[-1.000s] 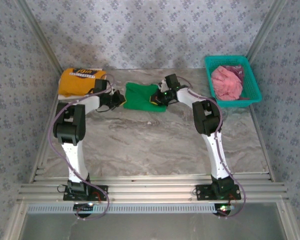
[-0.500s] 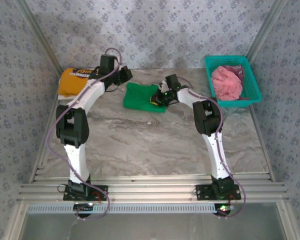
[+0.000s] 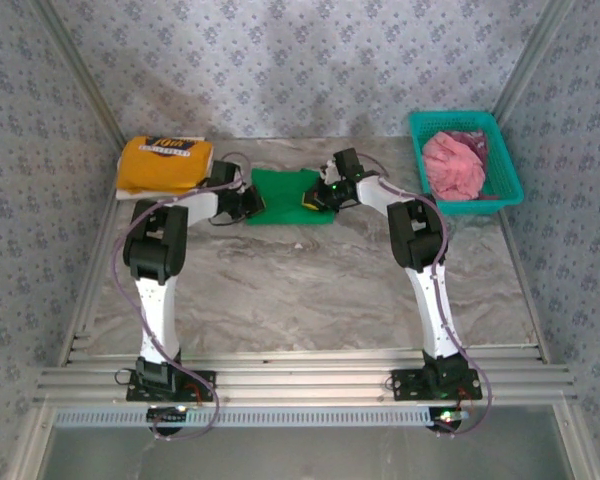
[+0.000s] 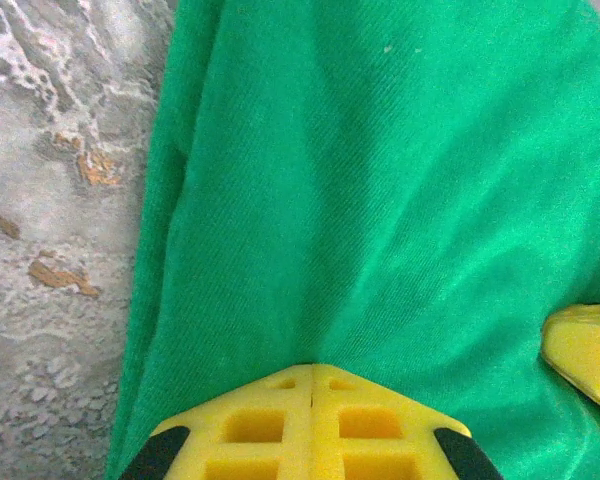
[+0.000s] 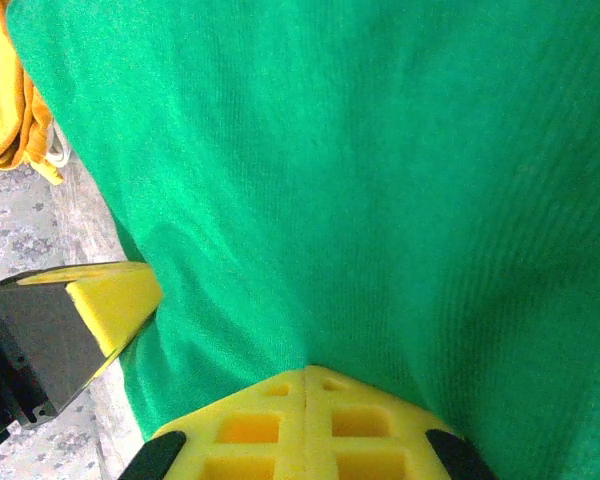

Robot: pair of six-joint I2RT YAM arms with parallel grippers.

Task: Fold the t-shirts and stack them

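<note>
Wrist cams: L fingers [image 4: 280, 395] shut, empty, R fingers [image 5: 280, 400] clench green tee [image 4: 380, 200]; top cam: pink tee [image 3: 453, 165] in basket [image 3: 455, 116].

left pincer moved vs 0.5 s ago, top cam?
Yes. The left pincer has come down and toward the camera, from level with the yellow-orange shirt to the left edge of the green shirt.
</note>
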